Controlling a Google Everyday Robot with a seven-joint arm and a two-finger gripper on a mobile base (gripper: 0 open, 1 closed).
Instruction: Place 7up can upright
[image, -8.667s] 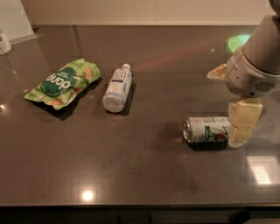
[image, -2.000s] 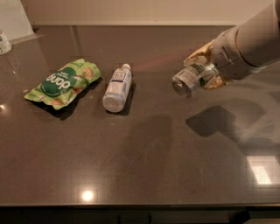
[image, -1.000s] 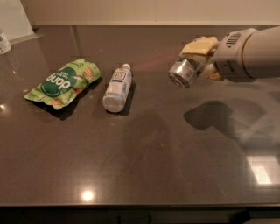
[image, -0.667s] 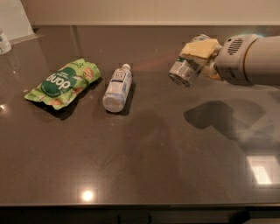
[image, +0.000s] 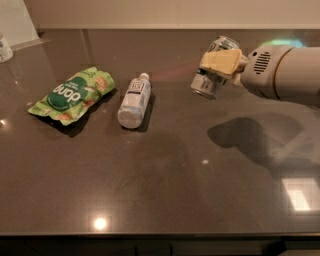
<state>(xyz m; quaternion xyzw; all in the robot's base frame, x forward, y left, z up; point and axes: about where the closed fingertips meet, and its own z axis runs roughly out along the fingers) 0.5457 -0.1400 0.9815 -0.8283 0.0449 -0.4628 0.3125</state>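
Observation:
The 7up can (image: 209, 80) is a small silver can, held in the air above the dark countertop (image: 165, 170) at the upper right. It is tilted, nearly upright, with its lower end toward the left and down. My gripper (image: 218, 63) is shut on the can, and a cream-coloured finger (image: 220, 61) lies across its upper half. The grey arm (image: 282, 75) comes in from the right edge. The can's shadow falls on the counter below and to the right.
A clear plastic water bottle (image: 133, 101) lies on its side left of the can. A green snack bag (image: 72, 94) lies further left. A small white container (image: 5, 49) stands at the far left edge. A wall runs along the back.
The can was lifted off the counter at the right and carried up and left. Over the last few seconds it has turned from lying sideways toward upright with my gripper.

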